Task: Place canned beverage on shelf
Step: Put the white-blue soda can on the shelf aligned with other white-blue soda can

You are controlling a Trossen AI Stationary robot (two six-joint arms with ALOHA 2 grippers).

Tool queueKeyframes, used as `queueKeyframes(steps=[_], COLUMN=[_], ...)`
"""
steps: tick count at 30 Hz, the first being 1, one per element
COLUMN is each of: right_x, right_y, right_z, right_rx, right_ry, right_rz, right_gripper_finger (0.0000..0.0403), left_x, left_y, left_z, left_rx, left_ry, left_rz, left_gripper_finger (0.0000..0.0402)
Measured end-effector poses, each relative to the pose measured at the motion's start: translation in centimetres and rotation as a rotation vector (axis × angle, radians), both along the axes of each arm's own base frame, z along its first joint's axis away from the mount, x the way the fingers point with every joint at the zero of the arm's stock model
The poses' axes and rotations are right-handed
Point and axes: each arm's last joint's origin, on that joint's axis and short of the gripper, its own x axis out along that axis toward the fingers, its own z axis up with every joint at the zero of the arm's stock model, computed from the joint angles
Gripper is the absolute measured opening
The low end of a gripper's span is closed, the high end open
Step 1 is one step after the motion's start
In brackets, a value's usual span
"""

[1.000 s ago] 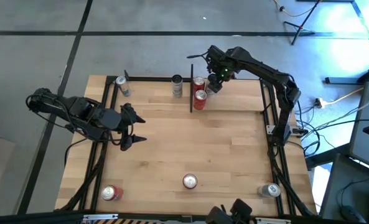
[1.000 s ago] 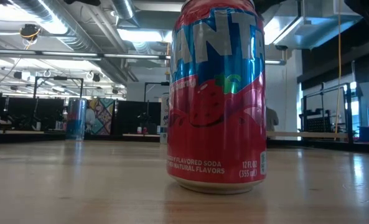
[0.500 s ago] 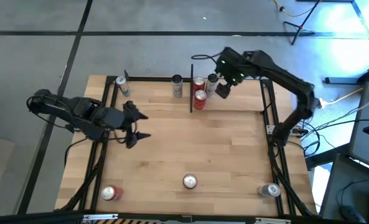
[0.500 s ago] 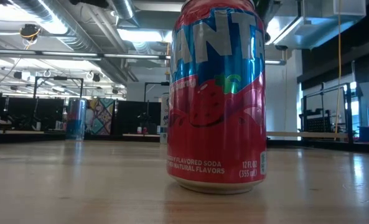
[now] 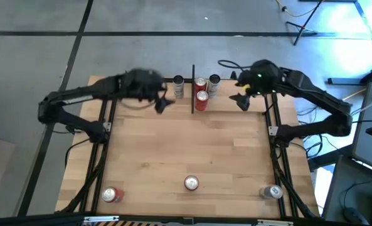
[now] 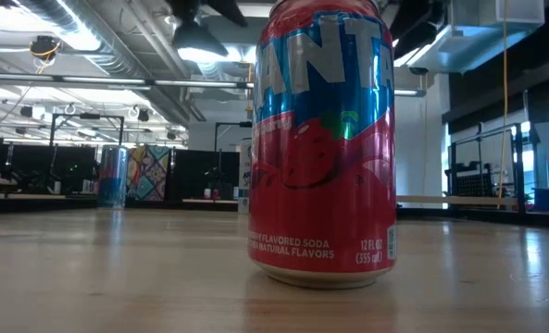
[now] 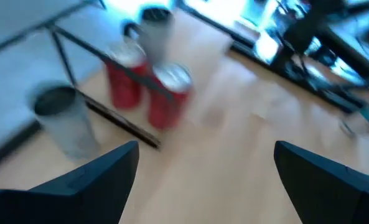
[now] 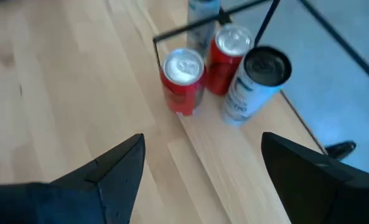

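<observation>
The shelf (image 5: 193, 88) runs along the far edge of the table (image 5: 186, 147), and its upright side panel (image 5: 192, 94) splits the cans standing there into two groups. On the right of the panel stand two red cans (image 5: 201, 100) and a slim silver can (image 5: 214, 83); on the left stand a dark-topped silver can (image 5: 179, 86), just beside the panel, and another silver can at the far left corner. Judging by this layout, the task is partly complete: five cans are on the shelf and three are left near the front edge, namely a red can (image 5: 112, 194) at the left corner, a red can (image 5: 191, 182) in the middle and a silver can (image 5: 273, 192) at the right corner. The right gripper (image 5: 241, 100) is near the shelved group, its fingers spread wide and holding nothing. The left gripper (image 5: 162, 102) is near the dark-topped can, also wide and empty. No can is in either gripper.
</observation>
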Motion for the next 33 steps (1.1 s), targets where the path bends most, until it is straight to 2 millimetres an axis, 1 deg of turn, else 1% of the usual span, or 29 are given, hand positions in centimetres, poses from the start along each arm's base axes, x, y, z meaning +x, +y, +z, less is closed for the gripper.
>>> queueKeyframes(steps=[2,5,10,15,18,21,24,30,33], right_x=[-0.6,-1.0,-1.1,-1.2,-1.2,-1.0,-0.7,0.0,0.3], right_y=[0.3,0.5,0.5,0.6,0.5,0.3,0.1,-0.7,-1.2], right_z=[0.0,0.1,0.0,-0.1,-0.1,-0.2,-0.4,-1.0,-1.4], right_rx=[-0.014,-0.034,-0.042,-0.039,-0.059,-0.082,-0.083,-0.069,-0.058], right_ry=[-0.03,-0.056,-0.033,-0.021,-0.015,-0.002,0.008,0.04,0.059], right_rz=[0.012,0.023,0.039,0.04,0.017,-0.009,-0.016,-0.032,-0.045], right_gripper_finger=[0.0308,0.0308,0.0308,0.0308,0.0308,0.0308,0.0308,0.0308,0.0308], left_x=[0.4,1.1,2.0,2.2,2.3,2.3,2.5,3.1,3.3], left_y=[2.1,5.4,10.6,14.3,16.3,17.7,18.5,19.1,19.3], left_z=[0.5,0.2,-2.3,-5.2,-6.7,-8.0,-9.2,-11.1,-11.7], left_rx=[0.031,0.062,0.047,0.092,0.097,0.085,0.071,0.065,0.07], left_ry=[-0.001,0.02,0.043,0.124,0.126,0.124,0.139,0.174,0.192], left_rz=[0.023,0.038,-0.027,-0.058,-0.073,-0.082,-0.098,-0.155,-0.173], left_gripper_finger=[0.0362,0.0362,0.0362,0.0362,0.0362,0.0362,0.0362,0.0362,0.0362])
